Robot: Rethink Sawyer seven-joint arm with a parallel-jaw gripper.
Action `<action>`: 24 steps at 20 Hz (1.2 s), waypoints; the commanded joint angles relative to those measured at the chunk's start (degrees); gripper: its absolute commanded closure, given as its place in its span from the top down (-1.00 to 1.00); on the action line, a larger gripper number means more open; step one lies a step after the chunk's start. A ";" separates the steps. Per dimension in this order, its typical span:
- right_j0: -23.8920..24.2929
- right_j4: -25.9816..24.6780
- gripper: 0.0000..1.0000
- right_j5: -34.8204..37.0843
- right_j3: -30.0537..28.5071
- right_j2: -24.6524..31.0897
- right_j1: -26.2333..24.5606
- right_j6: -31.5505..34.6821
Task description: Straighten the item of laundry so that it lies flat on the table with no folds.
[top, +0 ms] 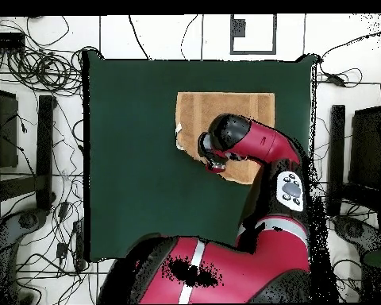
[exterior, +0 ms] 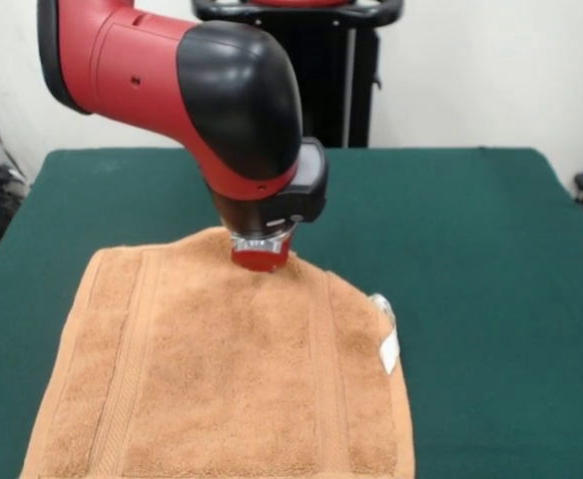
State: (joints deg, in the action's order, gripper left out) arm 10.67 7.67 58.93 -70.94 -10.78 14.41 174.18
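Claw (exterior: 263, 255) down on towel (exterior: 222, 389) far edge (finger state unclear), likely to tug the fold flat across bench (exterior: 471, 249).

Front view: the near edge of the orange-tan terry-cloth towel (exterior: 222, 379) is cut off by the picture's lower border, so both near corners go unseen. The red and black arm's gripper (exterior: 262, 257) presses against the towel's far edge; its fingers are buried behind the red tip and the cloth, and their state cannot be told. The small white tag (exterior: 388, 349) at the towel's side bears marks too small to read.

Overhead view: the arm (top: 253, 143) covers part of the towel (top: 225, 111), but the edge nearest the robot still partly shows. The dark green felt-covered table (top: 130, 159) is visible around and beyond the towel.
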 commanded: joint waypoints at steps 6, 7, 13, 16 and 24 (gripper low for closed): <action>-3.41 2.19 -1.00 10.13 0.94 3.65 1.97 5.10; -3.46 2.24 -1.00 10.42 0.92 3.59 2.09 5.16; -3.88 2.60 -1.00 13.89 2.31 3.47 2.09 6.09; -4.07 2.84 -1.00 15.02 2.72 3.52 2.15 6.41; -3.95 2.88 -1.00 17.23 3.74 3.72 2.07 5.90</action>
State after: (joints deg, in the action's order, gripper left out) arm 9.32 8.15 69.65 -67.71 -10.78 14.53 174.18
